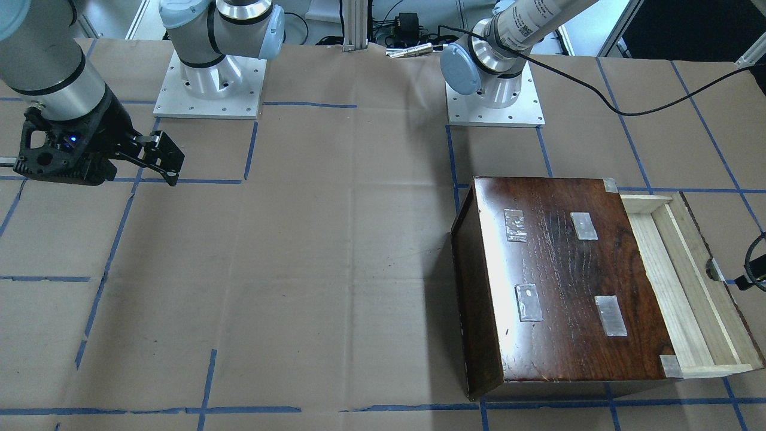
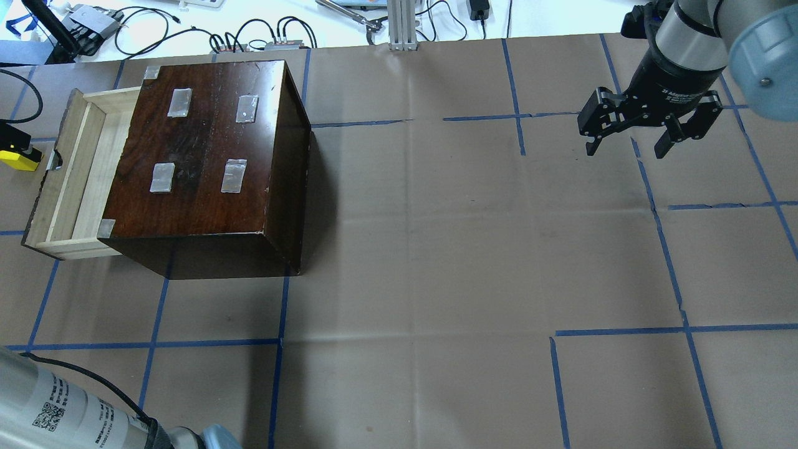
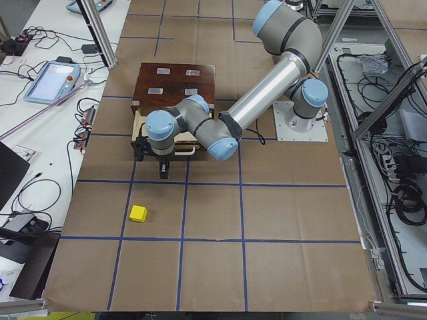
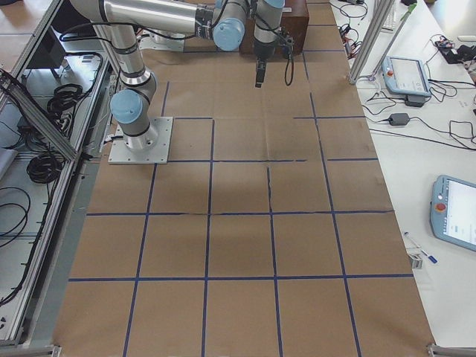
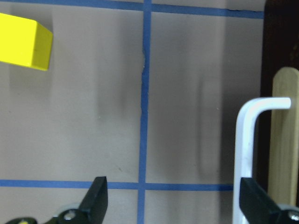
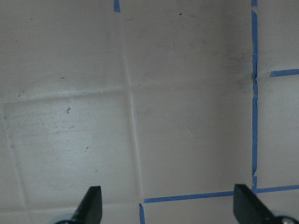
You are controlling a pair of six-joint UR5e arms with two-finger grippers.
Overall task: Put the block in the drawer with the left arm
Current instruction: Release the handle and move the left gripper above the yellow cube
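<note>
Left claw (image 5: 177,203) hangs spread wide and empty just by the white handle (image 5: 244,149) of the pulled-out drawer (image 2: 81,174). The yellow block (image 5: 23,39) sits on the worktop (image 5: 93,116), well off to one side (not in the drawer yet). Likely trouble: an off-centre descent shoves the block away.

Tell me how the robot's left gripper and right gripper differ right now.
The left gripper hangs at the front of the open drawer; the right gripper hovers over paper, far from the cabinet. The left arm trails a black cable; the right arm shows one too. Both grippers are open and empty.
</note>
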